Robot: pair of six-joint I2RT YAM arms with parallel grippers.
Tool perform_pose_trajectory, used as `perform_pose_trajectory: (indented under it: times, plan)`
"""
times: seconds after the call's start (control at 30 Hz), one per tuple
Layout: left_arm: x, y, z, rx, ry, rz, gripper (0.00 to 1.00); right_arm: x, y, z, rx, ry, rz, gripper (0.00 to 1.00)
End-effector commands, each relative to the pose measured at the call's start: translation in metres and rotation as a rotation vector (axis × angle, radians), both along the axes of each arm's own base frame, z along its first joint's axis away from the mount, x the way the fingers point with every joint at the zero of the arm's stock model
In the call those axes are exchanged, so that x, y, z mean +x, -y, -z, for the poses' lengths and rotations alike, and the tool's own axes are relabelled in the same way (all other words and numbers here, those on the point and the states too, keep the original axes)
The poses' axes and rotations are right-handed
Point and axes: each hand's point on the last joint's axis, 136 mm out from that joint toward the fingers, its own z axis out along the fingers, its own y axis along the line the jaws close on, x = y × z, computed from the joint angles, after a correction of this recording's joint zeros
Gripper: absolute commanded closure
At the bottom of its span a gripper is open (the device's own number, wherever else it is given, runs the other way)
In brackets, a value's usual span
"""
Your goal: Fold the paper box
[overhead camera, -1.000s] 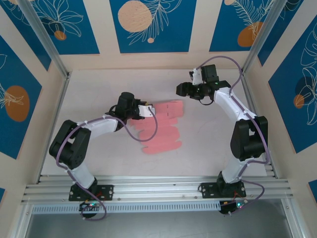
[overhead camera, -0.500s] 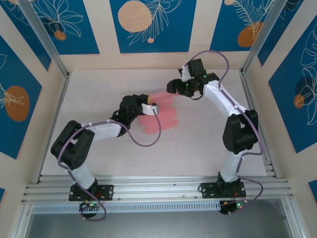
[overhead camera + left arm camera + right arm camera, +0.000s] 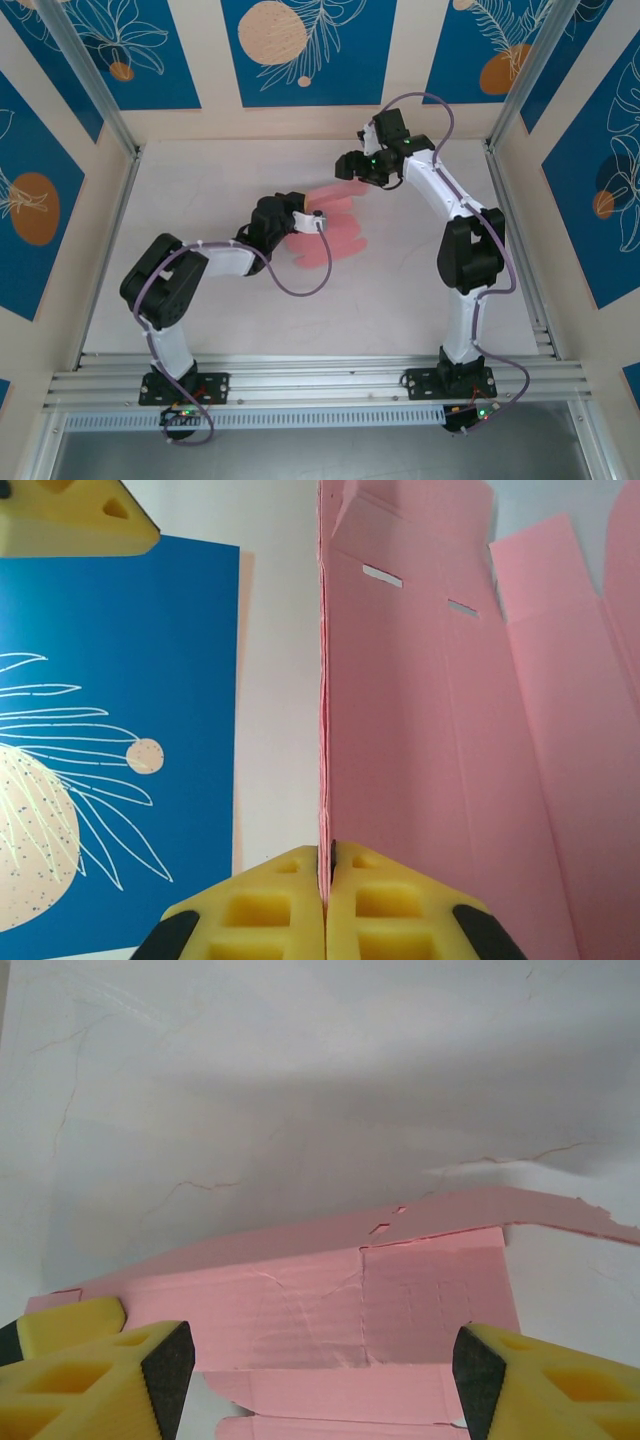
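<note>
The paper box [image 3: 336, 236] is a flat pink cut-out sheet with tabs and slots, held up above the middle of the table. My left gripper [image 3: 309, 214] is shut on its left edge. In the left wrist view the yellow fingers [image 3: 270, 910] pinch the thin card [image 3: 450, 740], which reaches out from the jaws. My right gripper [image 3: 346, 169] hangs open just behind the sheet's far end. In the right wrist view its yellow fingers [image 3: 90, 1370] stand wide apart, with the pink sheet [image 3: 330, 1305] below and between them, untouched.
The white table [image 3: 200, 180] is walled on three sides by beige panels with blue pictures [image 3: 305, 50]. Aluminium posts [image 3: 90, 80] stand at the back corners. A metal rail [image 3: 320, 385] runs along the near edge by the arm bases.
The left gripper has lifted the pink sheet off the table and moved it back a little, shifting slightly right. The right arm has swung left and towards the sheet's far end.
</note>
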Motion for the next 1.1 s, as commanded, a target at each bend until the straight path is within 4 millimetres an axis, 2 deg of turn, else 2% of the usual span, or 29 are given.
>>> perform_pose_trajectory:
  times: [0.0,0.47,0.63,0.83,0.97,1.07]
  plan:
    - [0.005,0.006,-0.005,0.004,0.031,-0.001,1.00,-0.003,-0.007,0.014,0.038,-0.068,-0.017,0.29]
    - [0.006,0.007,0.006,0.006,0.005,-0.004,1.00,-0.003,-0.027,0.035,0.137,-0.143,-0.032,0.30]
    - [0.006,0.007,0.014,0.013,-0.011,-0.008,0.99,0.001,-0.036,0.034,0.200,-0.154,-0.033,0.38]
    - [0.013,0.006,0.025,0.022,-0.050,-0.032,0.95,0.003,-0.041,0.041,0.216,-0.180,-0.021,0.41]
    - [0.022,0.004,0.023,-0.004,-0.043,-0.076,0.95,0.002,-0.038,0.047,0.180,-0.185,0.002,0.40]
    - [0.021,0.006,0.024,-0.007,-0.054,-0.063,0.95,0.003,-0.033,0.052,0.145,-0.178,0.023,0.38]
